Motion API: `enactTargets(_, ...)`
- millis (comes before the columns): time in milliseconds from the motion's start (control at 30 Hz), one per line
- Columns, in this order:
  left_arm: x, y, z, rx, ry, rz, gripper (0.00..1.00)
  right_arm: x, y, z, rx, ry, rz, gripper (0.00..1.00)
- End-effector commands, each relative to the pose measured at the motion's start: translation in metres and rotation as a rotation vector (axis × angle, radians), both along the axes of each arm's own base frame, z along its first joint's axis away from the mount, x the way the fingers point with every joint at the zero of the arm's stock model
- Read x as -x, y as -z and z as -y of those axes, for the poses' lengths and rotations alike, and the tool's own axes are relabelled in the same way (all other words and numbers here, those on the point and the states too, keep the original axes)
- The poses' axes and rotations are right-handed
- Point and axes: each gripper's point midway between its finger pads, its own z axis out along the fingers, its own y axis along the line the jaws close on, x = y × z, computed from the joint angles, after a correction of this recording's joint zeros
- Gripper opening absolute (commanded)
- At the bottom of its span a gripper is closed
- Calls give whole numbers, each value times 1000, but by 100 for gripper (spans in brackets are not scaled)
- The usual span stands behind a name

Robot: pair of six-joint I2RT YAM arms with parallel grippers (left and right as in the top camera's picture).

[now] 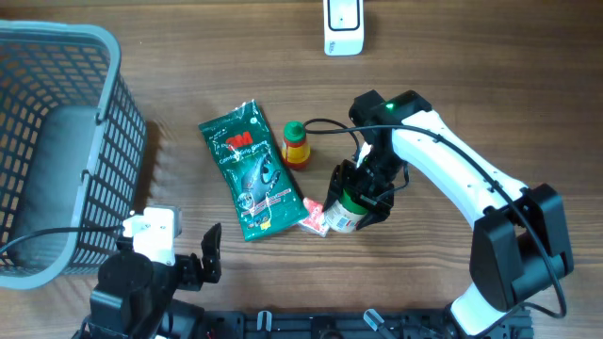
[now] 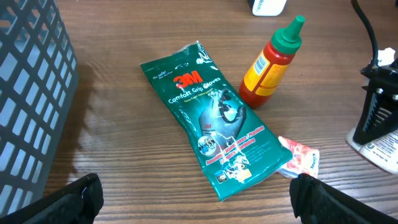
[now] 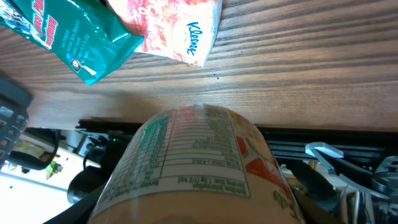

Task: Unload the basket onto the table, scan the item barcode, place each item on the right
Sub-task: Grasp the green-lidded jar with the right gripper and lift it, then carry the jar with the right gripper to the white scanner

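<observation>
R wrist cam shows the jar's (image 3: 193, 168) label, w/ the nutrition table facing up. Overhead gives only a bit of it under my right tool (image 1: 363, 200), which is clamped on the jar. Its long axis runs straight out ahead of the tool, far end twd the desk's (image 1: 452, 85) near edge. Tissue pack (image 3: 180, 25) sits just beside. Left tool (image 2: 199, 205) jaws stand wide apart.

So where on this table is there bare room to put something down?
Bare wood lies between the basket and the green glove packet, and right of the scanner. Crowded around the sauce bottle, tissue pack and the tub in the right hand.
</observation>
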Motion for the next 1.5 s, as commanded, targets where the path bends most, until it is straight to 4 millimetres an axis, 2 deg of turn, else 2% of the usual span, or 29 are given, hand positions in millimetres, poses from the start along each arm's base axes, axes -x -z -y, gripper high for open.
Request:
enactTargets(0, 0, -4, 1, 14, 2, 7, 100, -6, -13, -7, -43, 26, 32, 61)
enactTargets(300, 0, -4, 1, 14, 2, 7, 100, 7, -17, 0, -55, -52, 11, 61)
enactTargets(467, 0, -4, 1, 14, 2, 6, 100, 6, -16, -1, -72, -81, 36, 61)
enactTargets(533, 0, -4, 1, 14, 2, 7, 100, -6, -10, -2, -69, -88, 96, 61)
enactTargets(667, 0, -4, 1, 14, 2, 7, 100, -61, 5, -4, -50, -86, 350, 61)
enactTargets(733, 0, -4, 1, 14, 2, 7, 100, -90, 10, 6, 11, -29, 445, 61)
enactTargets(867, 0, -4, 1, 14, 2, 7, 100, -171, 7, 39, 153, 70, 754, 61)
enactTargets(933, 0, -4, 1, 14, 2, 7, 100, -211, -7, 46, 191, 116, 929, 61)
enactTargets(1033, 0, -4, 1, 13, 2, 7, 100, -256, -37, 42, 194, 135, 1164, 61)
enactTargets(1100, 0, -4, 1, 13, 2, 7, 100, -285, -59, 50, 250, 182, 1320, 58)
enactTargets(1167, 0, -4, 1, 14, 2, 7, 100, -305, -75, 55, 295, 172, 1444, 57)
enactTargets(1267, 0, -4, 1, 14, 2, 6, 100, -330, -89, 45, 278, 139, 1594, 55)
enactTargets(1333, 0, -4, 1, 14, 2, 7, 100, -353, -91, 37, 279, 94, 1723, 50)
enactTargets(1467, 0, -4, 1, 14, 2, 7, 100, -379, -84, 28, 263, 111, 1865, 54)
